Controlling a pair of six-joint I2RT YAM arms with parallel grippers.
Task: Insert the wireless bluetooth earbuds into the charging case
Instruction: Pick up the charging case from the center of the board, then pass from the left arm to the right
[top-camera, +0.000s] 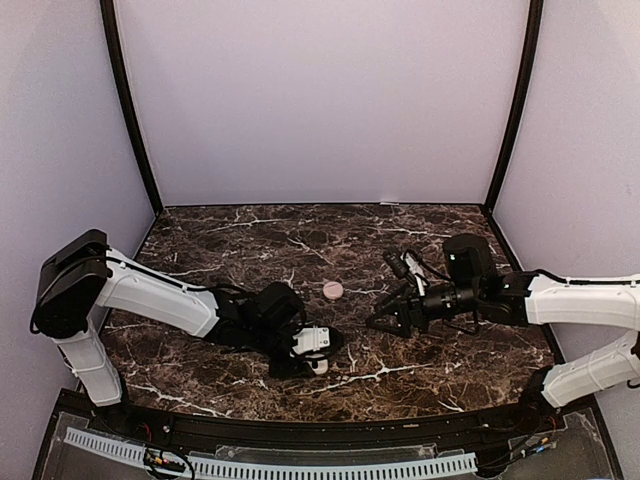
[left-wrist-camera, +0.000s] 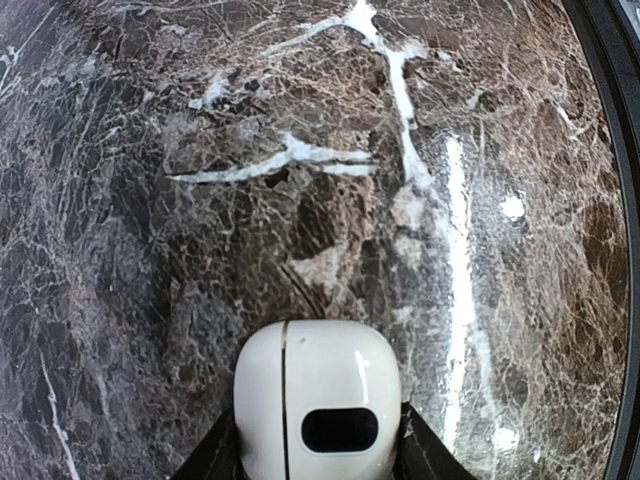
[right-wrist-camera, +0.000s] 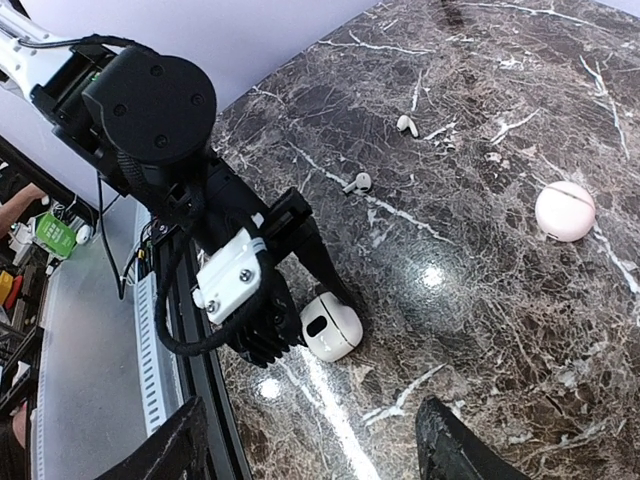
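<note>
A closed white charging case (left-wrist-camera: 318, 385) lies on the marble near the front edge, also seen in the top view (top-camera: 318, 364) and the right wrist view (right-wrist-camera: 333, 330). My left gripper (left-wrist-camera: 320, 414) has a black finger pressed against each side of it. Two tiny white earbuds (right-wrist-camera: 358, 183) (right-wrist-camera: 407, 125) lie apart on the marble beyond the case, both free. My right gripper (right-wrist-camera: 312, 404) hovers open above the table right of centre (top-camera: 385, 322), holding nothing and aimed toward the left arm.
A small round pink case (top-camera: 333, 290) (right-wrist-camera: 565, 211) sits on the marble table (top-camera: 250, 235) near its middle, between the two arms. A black rail with a white cable strip (top-camera: 300, 465) runs along the front edge, close to the left gripper.
</note>
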